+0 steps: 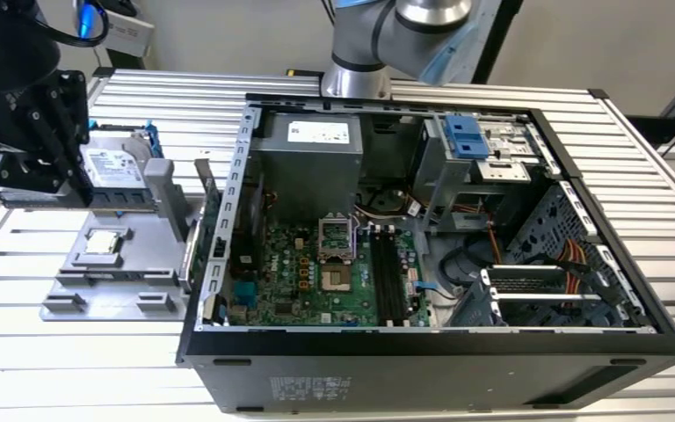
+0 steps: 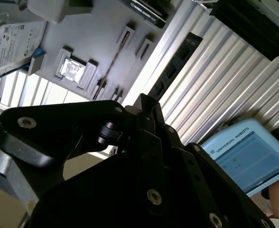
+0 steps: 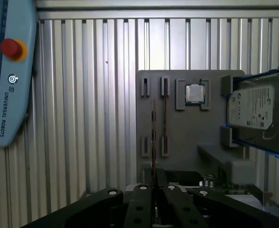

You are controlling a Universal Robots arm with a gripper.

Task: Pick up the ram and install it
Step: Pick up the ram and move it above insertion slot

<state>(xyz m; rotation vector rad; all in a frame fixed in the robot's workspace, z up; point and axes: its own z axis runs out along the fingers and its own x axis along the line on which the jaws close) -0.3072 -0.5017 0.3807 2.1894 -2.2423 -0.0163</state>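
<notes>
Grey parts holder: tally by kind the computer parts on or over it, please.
Hard drive: 1
Processor chip: 1
Ram stick: 2
Graphics card: 1
Total: 5

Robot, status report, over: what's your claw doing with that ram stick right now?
Gripper shut on ram. Ram edge-on, held over grey tray. Drive and chip on tray, apart from it.
</notes>
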